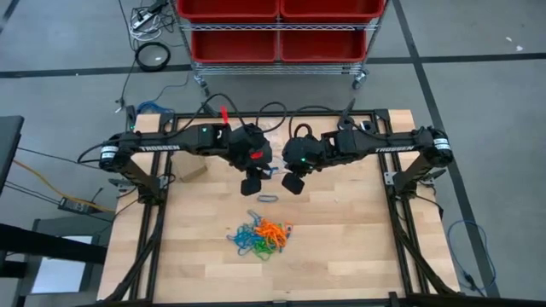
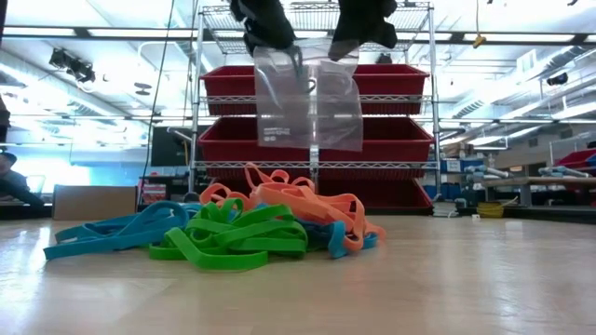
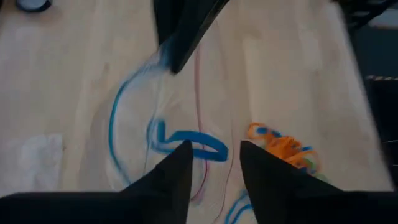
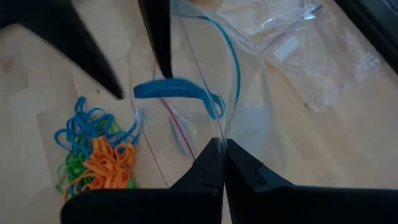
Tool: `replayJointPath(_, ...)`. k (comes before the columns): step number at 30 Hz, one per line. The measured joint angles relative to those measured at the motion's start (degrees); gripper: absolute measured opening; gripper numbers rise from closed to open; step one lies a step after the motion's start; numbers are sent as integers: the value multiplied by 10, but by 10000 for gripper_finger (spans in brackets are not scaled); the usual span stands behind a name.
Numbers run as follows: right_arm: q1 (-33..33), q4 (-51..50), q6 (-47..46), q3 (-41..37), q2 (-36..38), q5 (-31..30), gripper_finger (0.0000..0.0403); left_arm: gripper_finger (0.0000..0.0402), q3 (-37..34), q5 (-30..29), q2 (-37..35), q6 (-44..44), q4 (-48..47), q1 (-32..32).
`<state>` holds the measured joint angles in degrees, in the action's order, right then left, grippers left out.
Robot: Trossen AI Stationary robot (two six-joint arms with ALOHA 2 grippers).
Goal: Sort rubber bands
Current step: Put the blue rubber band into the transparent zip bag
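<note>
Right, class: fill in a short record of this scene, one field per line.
Surface: wooden table
Pile: rubber bands, orange, blue and green, tangled
Held item: clear plastic bag, hanging above the table
Bag contents: one blue band
Right pincer: shut on the bag's edge
Left pincer: open at the bag
Background: red bins on a shelf

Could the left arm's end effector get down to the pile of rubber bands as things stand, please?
Probably yes: the left end effector is open, but it would have to go around the clear bag hanging just below it.
</note>
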<state>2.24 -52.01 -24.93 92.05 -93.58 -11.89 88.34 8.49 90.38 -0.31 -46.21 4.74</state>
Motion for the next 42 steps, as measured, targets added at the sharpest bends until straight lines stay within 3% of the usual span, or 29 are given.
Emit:
replayJointPath(4,0,0,0,0,0,1,0,166,29,-5,0,0,-22,-3)
replayJointPath(13,-2,-14,5,0,0,-5,0,170,96,-79,-3,45,-123,-50)
replayJointPath(18,-13,-63,6,0,0,-3,0,170,82,-166,-6,43,-219,-98)
replayJointPath(22,-28,-87,9,0,0,26,0,170,3,-180,-6,45,-210,-129)
replayJointPath(33,-70,-134,21,0,0,154,0,170,-324,-175,-5,89,203,-140)
replayJointPath(42,-103,-92,37,-20,0,184,0,170,-435,-192,18,163,416,-136)
